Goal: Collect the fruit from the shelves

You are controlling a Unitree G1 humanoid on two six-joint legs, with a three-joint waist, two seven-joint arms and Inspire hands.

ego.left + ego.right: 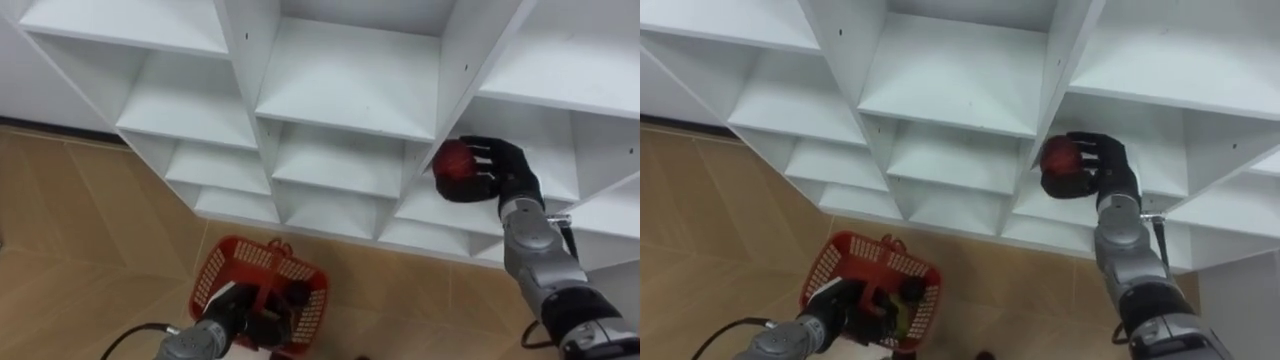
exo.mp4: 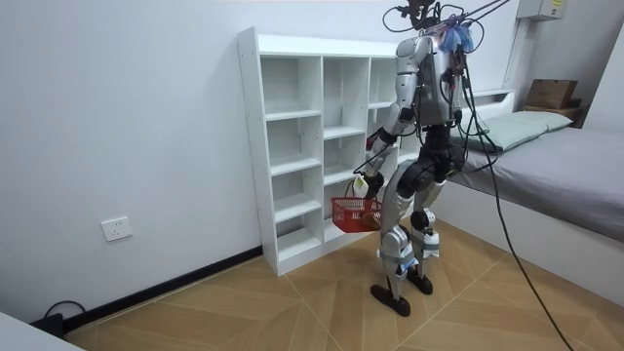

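My right hand (image 1: 497, 170) is at the front of a right-hand shelf compartment of the white closet (image 1: 340, 110), its fingers curled round a red fruit (image 1: 457, 158). The same red fruit (image 1: 1060, 155) and right hand (image 1: 1102, 165) appear in the right eye view. Low in front of me hangs a red basket (image 1: 262, 290), with my left hand (image 1: 232, 308) shut on its handle. Dark things lie inside the basket, too unclear to name. In the room view I stand facing the closet (image 2: 312, 146), holding the basket (image 2: 357, 214) beside my legs.
The closet's other compartments hold nothing. Wooden parquet floor (image 1: 90, 220) runs below the shelves. A bed (image 2: 556, 166) stands close behind me at the room view's right, and a white wall with a socket (image 2: 116, 229) is at its left.
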